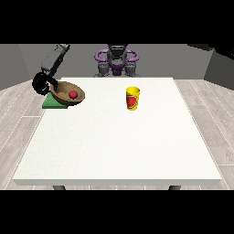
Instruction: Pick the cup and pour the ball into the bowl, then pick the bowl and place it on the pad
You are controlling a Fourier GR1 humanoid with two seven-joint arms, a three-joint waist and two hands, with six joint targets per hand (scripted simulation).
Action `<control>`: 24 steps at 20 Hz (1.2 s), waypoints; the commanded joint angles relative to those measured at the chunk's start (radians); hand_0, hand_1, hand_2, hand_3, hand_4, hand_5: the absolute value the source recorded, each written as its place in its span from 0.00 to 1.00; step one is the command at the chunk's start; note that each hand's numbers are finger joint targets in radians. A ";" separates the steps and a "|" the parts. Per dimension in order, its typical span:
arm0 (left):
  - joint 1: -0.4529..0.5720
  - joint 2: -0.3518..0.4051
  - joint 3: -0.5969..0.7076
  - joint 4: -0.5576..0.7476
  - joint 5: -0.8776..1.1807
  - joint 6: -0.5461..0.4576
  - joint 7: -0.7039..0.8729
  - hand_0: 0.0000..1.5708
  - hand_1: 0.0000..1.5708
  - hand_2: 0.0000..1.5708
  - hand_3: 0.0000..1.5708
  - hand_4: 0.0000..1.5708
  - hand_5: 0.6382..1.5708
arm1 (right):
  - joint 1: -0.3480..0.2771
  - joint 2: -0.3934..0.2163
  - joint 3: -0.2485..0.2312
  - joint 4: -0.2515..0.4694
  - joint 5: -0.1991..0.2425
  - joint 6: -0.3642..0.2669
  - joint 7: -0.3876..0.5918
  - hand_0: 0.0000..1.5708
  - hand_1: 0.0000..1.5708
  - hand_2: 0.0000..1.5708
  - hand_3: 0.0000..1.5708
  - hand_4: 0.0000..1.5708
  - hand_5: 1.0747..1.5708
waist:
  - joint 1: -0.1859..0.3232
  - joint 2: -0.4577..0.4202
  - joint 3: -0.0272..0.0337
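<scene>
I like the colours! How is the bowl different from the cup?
The bowl is brown, wide and low; the cup is yellow with red, tall and narrow. The bowl holds a red ball and is held tilted over the green pad; the cup stands upright alone. Only the cup is on the table.

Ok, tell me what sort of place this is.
Probably a bare robot test room: a large white table on grey plank flooring, plain grey walls, and just a bowl, cup and green pad.

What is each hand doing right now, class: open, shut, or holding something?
Hand at the view's left: shut on the bowl rim.
Hand at the view's right: not in view.
</scene>
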 commanded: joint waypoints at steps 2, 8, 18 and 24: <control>-0.010 -0.003 0.009 -0.126 0.041 0.041 0.038 0.00 0.00 0.00 0.00 0.43 0.99 | -0.013 -0.120 -0.097 0.167 -0.032 0.102 -0.166 1.00 1.00 1.00 0.11 0.63 1.00 | 0.021 0.097 0.0036; 0.011 0.045 0.066 -0.207 0.141 0.013 0.107 0.00 0.00 0.00 0.00 0.44 0.99 | -0.032 -0.223 -0.146 0.303 -0.031 0.159 -0.268 1.00 1.00 1.00 0.00 0.63 1.00 | 0.035 0.161 0.0032; 0.055 0.021 0.073 -0.255 0.175 0.045 0.117 0.00 0.00 0.00 0.00 0.44 0.98 | -0.053 -0.192 -0.078 0.368 0.045 0.148 -0.323 1.00 1.00 1.00 0.29 0.62 0.99 | 0.034 0.140 0.0007; 0.068 0.025 0.036 -0.209 0.168 0.054 0.166 0.00 0.00 0.00 0.00 0.42 0.98 | -0.044 -0.143 -0.033 0.386 0.070 0.152 -0.240 1.00 1.00 1.00 0.67 0.63 0.98 | 0.011 0.022 -0.0004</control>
